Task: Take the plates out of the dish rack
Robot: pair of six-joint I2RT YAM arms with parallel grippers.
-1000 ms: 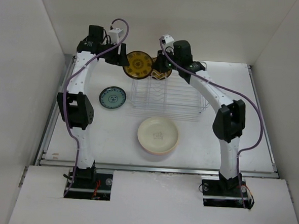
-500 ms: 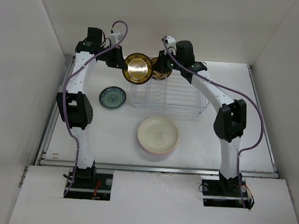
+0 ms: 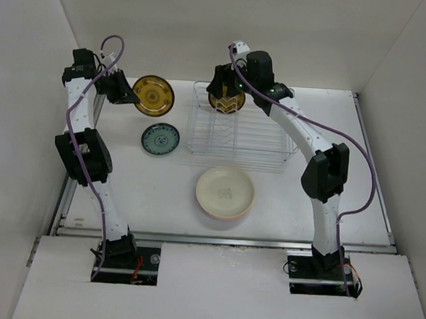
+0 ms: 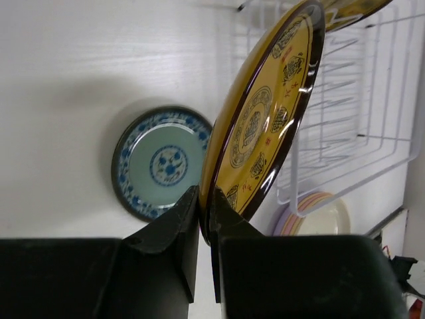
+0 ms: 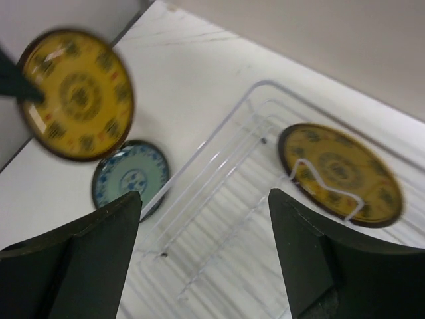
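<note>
The left pincer (image 4: 204,203) clamps a yellow plate (image 4: 265,126) (blue plate (image 4: 161,164) lies beyond).

A: Which parts are getting lost here?

B: From the right wrist, the held yellow plate (image 5: 76,93) is smearing into blur. The right gripper (image 5: 202,199) is covering the blue plate's (image 5: 126,176) lower rim and the dish rack's (image 5: 226,179) near end.

A: And from the left wrist?

B: The left gripper (image 4: 204,194) is hiding the blue plate's lower right edge. The picture's top is cutting off most of the 2nd yellow plate (image 4: 352,6). The stack of plates (image 4: 319,209) is only peeking out, and the rack is running off the right side.

A: Overhead?

B: The right gripper is masking part of the 2nd yellow plate.
</note>
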